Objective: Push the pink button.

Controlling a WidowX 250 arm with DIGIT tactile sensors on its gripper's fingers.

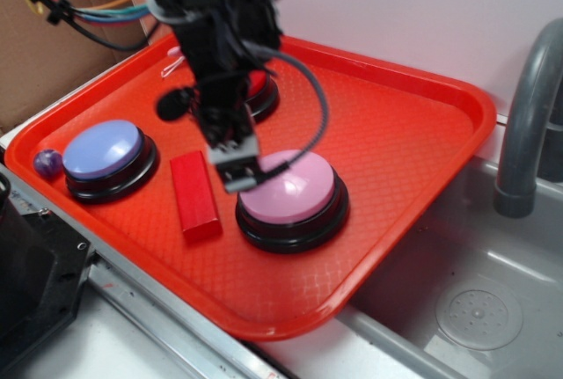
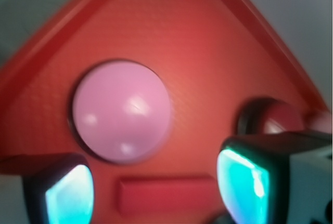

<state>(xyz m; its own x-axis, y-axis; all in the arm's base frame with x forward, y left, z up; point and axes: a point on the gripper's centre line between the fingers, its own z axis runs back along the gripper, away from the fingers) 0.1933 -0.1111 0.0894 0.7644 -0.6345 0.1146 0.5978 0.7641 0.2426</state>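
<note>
The pink button is a glossy pale-pink dome on a black base, at the front middle of the red tray. In the wrist view the pink button lies just ahead of the fingers, a little to the left. My gripper hangs above the tray, over the gap between the button's left edge and a red block. It is apart from the dome. In the wrist view my gripper is open and empty, with the red block below, between the two fingers.
A red-domed button sits behind the arm and shows at the right of the wrist view. A lavender-blue button and a small purple ball are at the tray's left. A sink and grey faucet are to the right.
</note>
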